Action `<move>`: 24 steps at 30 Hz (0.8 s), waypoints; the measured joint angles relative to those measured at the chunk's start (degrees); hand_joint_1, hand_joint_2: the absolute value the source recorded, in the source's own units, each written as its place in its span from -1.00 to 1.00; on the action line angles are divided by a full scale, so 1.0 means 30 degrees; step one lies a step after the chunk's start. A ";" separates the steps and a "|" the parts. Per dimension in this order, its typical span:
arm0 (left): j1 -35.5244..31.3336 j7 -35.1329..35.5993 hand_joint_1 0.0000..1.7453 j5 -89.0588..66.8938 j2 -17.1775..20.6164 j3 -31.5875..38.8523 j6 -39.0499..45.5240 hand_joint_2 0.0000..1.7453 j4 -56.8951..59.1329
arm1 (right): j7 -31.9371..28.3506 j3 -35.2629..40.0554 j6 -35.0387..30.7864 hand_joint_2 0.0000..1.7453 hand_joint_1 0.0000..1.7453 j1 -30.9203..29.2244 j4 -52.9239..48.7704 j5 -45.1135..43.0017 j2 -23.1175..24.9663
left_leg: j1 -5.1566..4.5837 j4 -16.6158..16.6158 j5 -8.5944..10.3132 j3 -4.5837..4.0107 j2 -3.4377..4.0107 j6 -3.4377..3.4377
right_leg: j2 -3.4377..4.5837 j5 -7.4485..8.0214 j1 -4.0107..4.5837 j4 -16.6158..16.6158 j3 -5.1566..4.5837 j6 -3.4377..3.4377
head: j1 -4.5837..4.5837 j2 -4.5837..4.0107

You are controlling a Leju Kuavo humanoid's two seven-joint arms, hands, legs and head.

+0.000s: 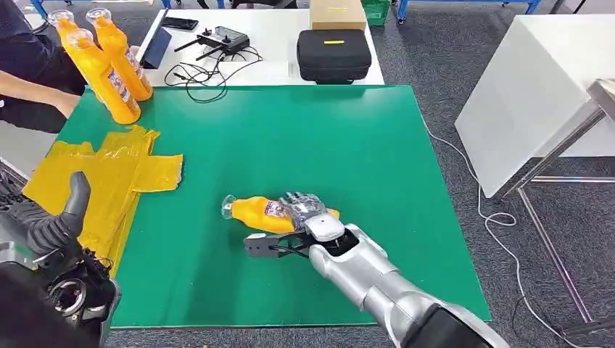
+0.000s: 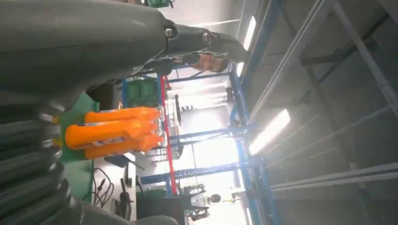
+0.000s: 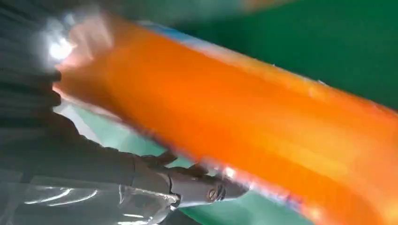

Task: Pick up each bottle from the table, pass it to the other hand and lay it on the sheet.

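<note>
An orange bottle point(image 1: 257, 212) with a clear cap lies on its side near the front middle of the green table point(image 1: 312, 138). My right hand point(image 1: 308, 210) is at its body, fingers over the top. In the right wrist view the bottle point(image 3: 234, 117) is blurred and very close, with the thumb point(image 3: 187, 185) beneath it. A crumpled yellow sheet point(image 1: 116, 174) is spread at the table's left edge. My left hand point(image 1: 62, 217) is raised at the lower left beside the sheet, fingers apart and holding nothing. Three more orange bottles point(image 1: 109, 61) point(image 2: 112, 131) stand at the far left corner.
A person's arm point(image 1: 36, 94) reaches in beside the standing bottles. Behind the green table a white table carries a black case point(image 1: 333, 54), a cardboard box point(image 1: 337, 13), a controller point(image 1: 221, 36) and cables. Another white table point(image 1: 537, 80) stands to the right.
</note>
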 measured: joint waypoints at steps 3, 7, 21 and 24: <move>-0.0111 0.0000 -1.00 0.0007 -0.0051 0.0000 0.0022 1.00 0.0058 | 0.0921 0.0022 -0.0154 1.00 -1.00 0.0144 0.0146 0.0117 -0.0439 | -0.0007 0.0001 -0.0001 0.0007 -0.0004 0.0001 | 0.0000 0.0001 -0.0001 -0.0001 0.0006 0.0001 | 0.0015 0.0000; -0.0292 0.0000 -1.00 0.0000 -0.0117 -0.0015 0.0051 1.00 0.0175 | 0.1606 0.0022 -0.0329 1.00 -1.00 0.0216 0.0205 0.0124 -0.0912 | -0.0014 0.0001 -0.0005 0.0042 0.0024 0.0002 | 0.0008 0.0001 -0.0001 -0.0008 0.0025 0.0001 | -0.0015 0.0000; -0.0546 0.0000 -1.00 -0.0022 -0.0321 -0.0029 0.0095 1.00 0.0481 | 0.2050 -0.0058 -0.0685 1.00 -0.90 0.0421 0.0212 -0.0043 -0.1458 | -0.0022 -0.0001 -0.0007 0.0186 0.0018 0.0001 | 0.0006 0.0000 -0.0001 -0.0013 0.0169 -0.0001 | -0.0007 0.0000; -0.0572 0.0000 -1.00 -0.0022 -0.0350 -0.0030 0.0095 1.00 0.0517 | 0.2050 -0.0073 -0.0693 1.00 0.96 0.0434 0.0212 -0.0058 -0.1480 | -0.0023 -0.0001 -0.0007 0.0201 0.0018 0.0001 | 0.0006 0.0000 -0.0001 -0.0013 0.0186 -0.0001 | -0.0007 0.0000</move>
